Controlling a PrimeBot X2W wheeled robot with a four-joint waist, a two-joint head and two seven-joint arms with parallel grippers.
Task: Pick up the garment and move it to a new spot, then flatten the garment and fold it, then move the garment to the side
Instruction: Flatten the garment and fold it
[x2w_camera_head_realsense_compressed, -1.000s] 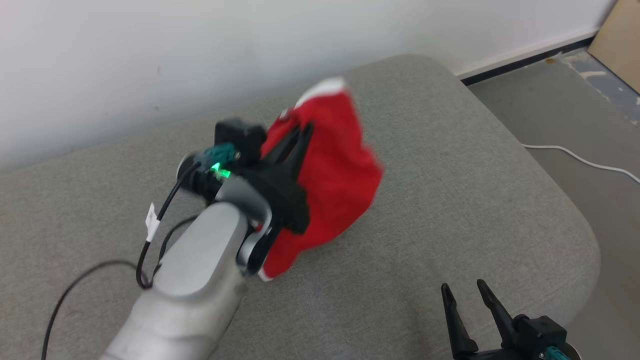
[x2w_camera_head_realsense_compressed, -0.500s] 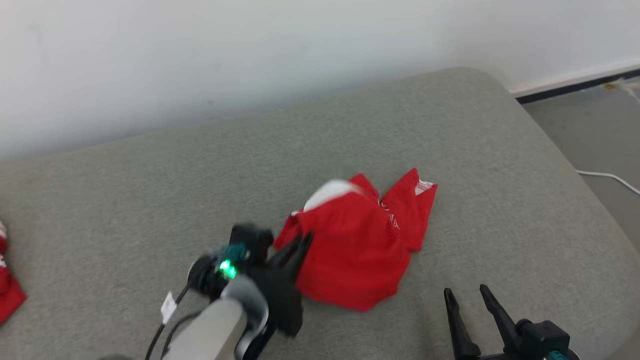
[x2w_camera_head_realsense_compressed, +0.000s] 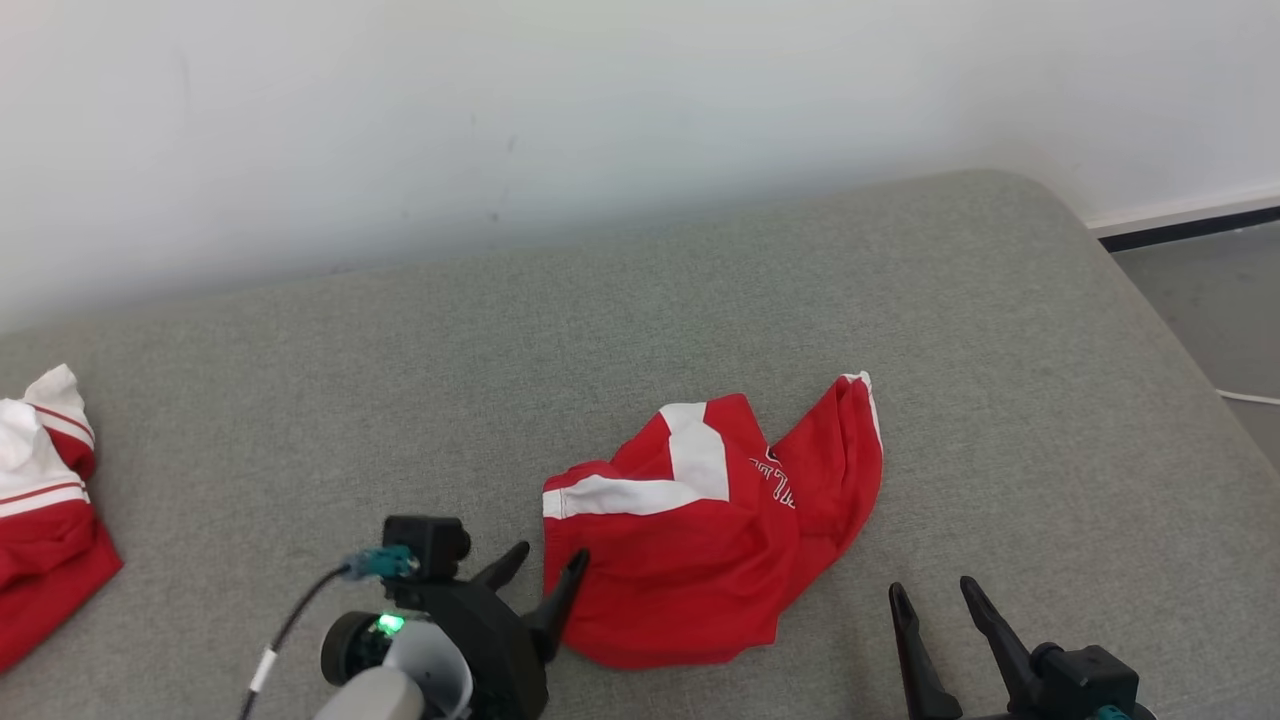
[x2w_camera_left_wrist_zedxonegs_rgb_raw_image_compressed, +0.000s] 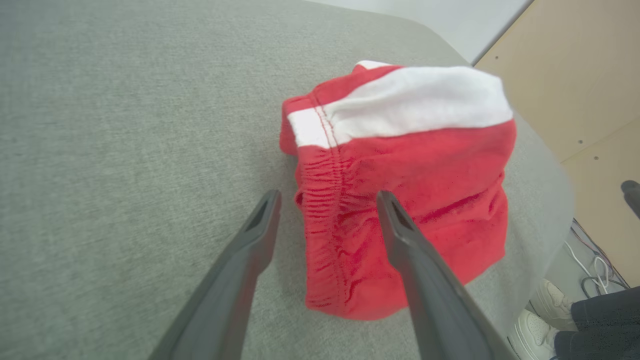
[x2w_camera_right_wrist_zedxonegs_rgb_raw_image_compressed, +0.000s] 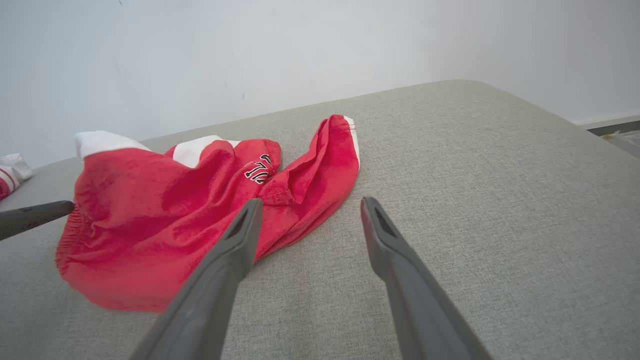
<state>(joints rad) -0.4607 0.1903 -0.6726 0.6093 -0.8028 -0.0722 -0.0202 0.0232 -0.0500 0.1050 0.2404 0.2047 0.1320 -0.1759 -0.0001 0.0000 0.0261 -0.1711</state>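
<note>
The red shorts (x2w_camera_head_realsense_compressed: 700, 560) lie crumpled on the grey cushion (x2w_camera_head_realsense_compressed: 700, 300), near its front. The left gripper (x2w_camera_head_realsense_compressed: 550, 553), fingers spread, straddles their elastic waistband. The right gripper (x2w_camera_head_realsense_compressed: 932, 586) stands open and empty just beside them.

The left end effector (x2w_camera_head_realsense_compressed: 547, 558) sits low on the robot's left, its two dark fingers (x2w_camera_head_realsense_compressed: 562, 595) spread well apart and slanting up toward the right. The right end effector (x2w_camera_head_realsense_compressed: 932, 590) hangs low on the right, fingers parted too, pointing forward.
</note>
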